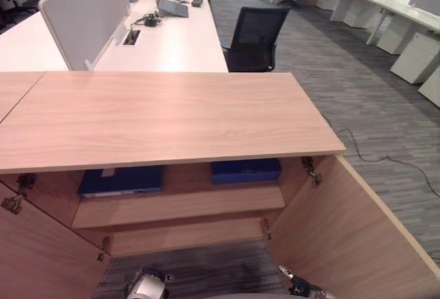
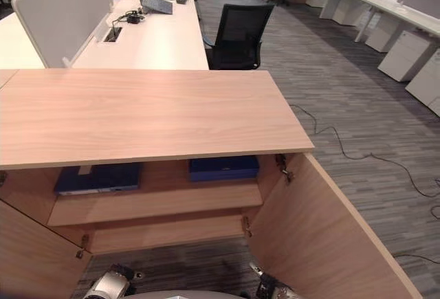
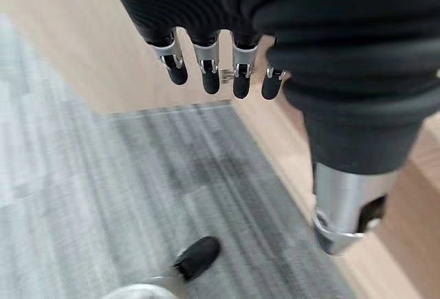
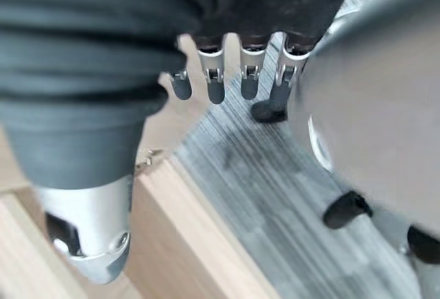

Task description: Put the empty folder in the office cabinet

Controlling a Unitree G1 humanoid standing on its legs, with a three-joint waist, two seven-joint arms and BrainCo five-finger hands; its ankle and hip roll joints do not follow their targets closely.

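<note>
The wooden office cabinet (image 1: 165, 117) stands in front of me with both doors open, the right door (image 1: 350, 237) swung towards me. Two blue folders lie flat on its upper shelf: one at the left (image 1: 121, 180) with a white label, one at the right (image 1: 245, 170). Under them a lower shelf (image 1: 185, 234) is bare. My left hand (image 3: 210, 72) hangs low over the grey carpet beside a cabinet door, fingers straight, holding nothing. My right hand (image 4: 216, 82) hangs the same way near the other door, open with nothing in it.
Behind the cabinet runs a white desk (image 1: 172, 41) with a grey divider screen (image 1: 86, 10) and cables. A black office chair (image 1: 258, 34) stands at its right. Grey carpet (image 1: 371, 106) with a loose cable stretches to the right, with white drawer units (image 1: 416, 55) further off.
</note>
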